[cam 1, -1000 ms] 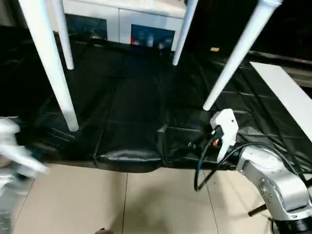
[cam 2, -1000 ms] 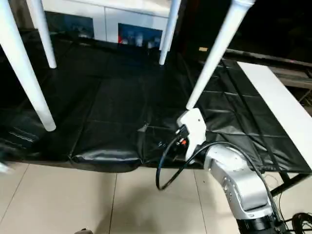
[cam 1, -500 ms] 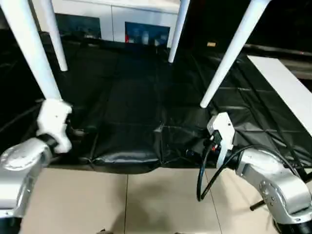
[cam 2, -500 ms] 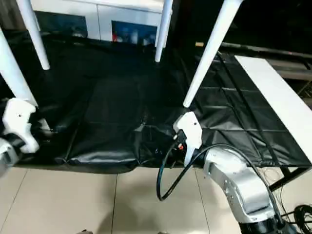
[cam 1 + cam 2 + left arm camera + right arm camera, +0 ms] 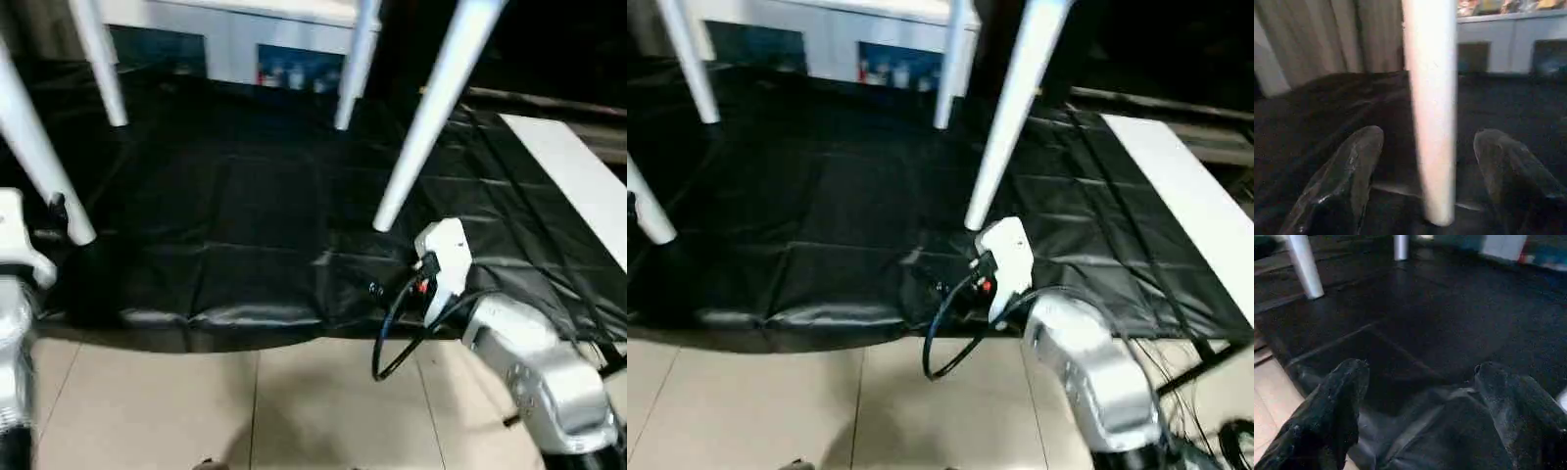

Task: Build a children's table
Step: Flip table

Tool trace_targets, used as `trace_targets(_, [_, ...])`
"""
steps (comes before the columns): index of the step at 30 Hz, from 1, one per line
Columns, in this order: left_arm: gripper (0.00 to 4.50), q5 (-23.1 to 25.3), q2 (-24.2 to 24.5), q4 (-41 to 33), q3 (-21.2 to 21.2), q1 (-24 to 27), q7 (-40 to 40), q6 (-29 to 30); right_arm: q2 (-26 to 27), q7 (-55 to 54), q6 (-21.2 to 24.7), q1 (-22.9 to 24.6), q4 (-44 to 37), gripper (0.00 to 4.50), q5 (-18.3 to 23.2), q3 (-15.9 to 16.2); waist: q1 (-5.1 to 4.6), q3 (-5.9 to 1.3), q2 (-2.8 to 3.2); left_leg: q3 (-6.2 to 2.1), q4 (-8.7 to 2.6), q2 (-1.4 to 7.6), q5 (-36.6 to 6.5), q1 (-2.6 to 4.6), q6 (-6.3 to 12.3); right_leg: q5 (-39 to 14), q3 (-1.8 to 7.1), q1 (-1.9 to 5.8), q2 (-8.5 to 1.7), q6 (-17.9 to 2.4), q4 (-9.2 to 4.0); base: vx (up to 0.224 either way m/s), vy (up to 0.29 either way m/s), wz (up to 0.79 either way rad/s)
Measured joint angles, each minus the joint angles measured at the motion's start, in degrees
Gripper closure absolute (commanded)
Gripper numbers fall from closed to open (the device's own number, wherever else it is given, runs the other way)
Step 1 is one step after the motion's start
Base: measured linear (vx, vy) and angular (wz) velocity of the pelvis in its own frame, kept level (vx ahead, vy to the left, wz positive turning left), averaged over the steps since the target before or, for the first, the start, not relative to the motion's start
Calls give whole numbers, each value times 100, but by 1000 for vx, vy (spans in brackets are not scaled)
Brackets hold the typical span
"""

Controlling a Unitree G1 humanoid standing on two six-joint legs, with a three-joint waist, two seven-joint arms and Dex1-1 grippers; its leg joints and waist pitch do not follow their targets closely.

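- Two grippers spread wide: left gripper point(image 5: 1425, 171) flanks the near-left leg point(image 5: 1431, 107); right gripper point(image 5: 1420, 401) hovers over black sheet point(image 5: 245, 196).
- Four legs taper downward, upright.

Four white tapered tube legs stand with their feet on a black mat: the near left leg point(image 5: 1431, 112) upright between the left gripper's point(image 5: 1425, 171) spread fingers, the near right leg point(image 5: 427, 110) slanting just beyond the right gripper point(image 5: 1418, 396), two far legs point(image 5: 355, 61) behind.
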Motion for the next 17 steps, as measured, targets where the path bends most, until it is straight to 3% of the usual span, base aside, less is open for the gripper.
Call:
trace_targets(2, [100, -489, -353, -641, -235, 431, -246, 22, 250, -436, 25, 145, -13, 63, -1, -184, 39, 0, 1, 5, 0, 0, -2, -1, 3, -2, -3, 0, -3, 3, -1, 0, 0, 0])
trace_targets(5, [100, -716, -688, -1191, -896, 731, -312, 168, 485, -994, 148, 323, -100, 63, -63, -393, 74, 7, 10, 21, 0, 0, -2, -1, 2, -7, 1, -3, -3, 13, 10, 0, 0, 0])
trace_targets(9, [100, 159, -1255, -1279, -1420, 719, 366, 237, 624, -1584, 138, 603, -223, 63, -424, -548, 16, -9, 89, 7, -1, -1, -1, -1, 1, -9, 6, 13, -3, 54, 6, 0, 0, 0])
trace_targets(12, [100, 698, -1303, -1280, -1761, 702, 543, 126, 555, -1814, -167, 738, -183, 63, -853, -535, -41, -14, 124, -4, -5, -2, -1, -9, 1, -5, -1, 4, -2, 61, -1, 0, 0, 0])
trace_targets(17, [100, 791, -1307, -1342, -1861, 571, 621, 10, 723, -2195, -494, 735, 12, 63, -1068, -622, -158, -28, 136, -22, -2, -6, -1, -11, 1, -5, -15, 6, -1, 61, -15, 0, 0, 0])
